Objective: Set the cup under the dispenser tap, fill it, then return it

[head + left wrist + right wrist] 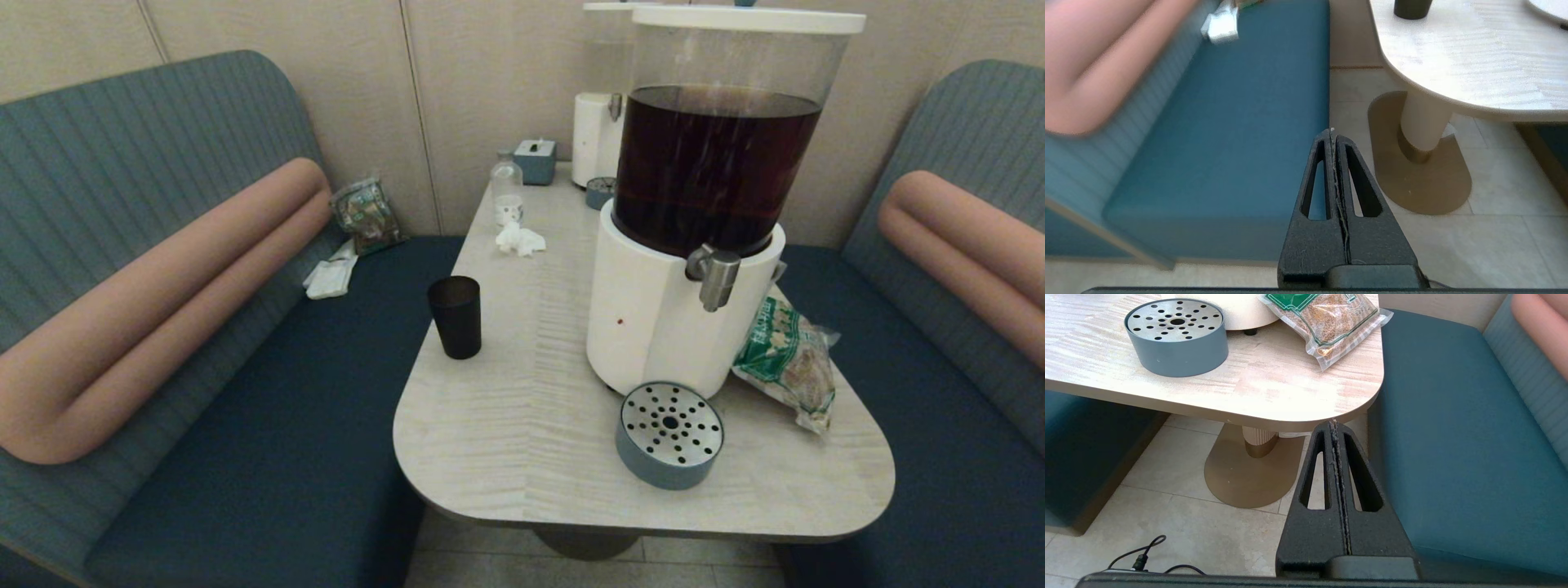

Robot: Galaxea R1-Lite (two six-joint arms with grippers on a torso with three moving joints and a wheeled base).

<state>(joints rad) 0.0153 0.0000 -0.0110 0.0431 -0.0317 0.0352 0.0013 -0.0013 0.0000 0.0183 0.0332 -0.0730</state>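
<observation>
Head view: dark liquid in dispenser tank [718, 163], cup [455, 317] apart.

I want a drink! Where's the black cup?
The cup stands upright at the table's left edge in the head view, left of the big dispenser.

Table [522, 425] bears cup [455, 317], dispenser [682, 318], drip tray [669, 434] — snack bag [788, 363].

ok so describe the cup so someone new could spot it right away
Start at the big white-based dispenser with the dark brown tank. To its left, near the table's left edge, stands the cup: a plain dark tumbler, upright, alone, unlike the clear bottle farther back.
</observation>
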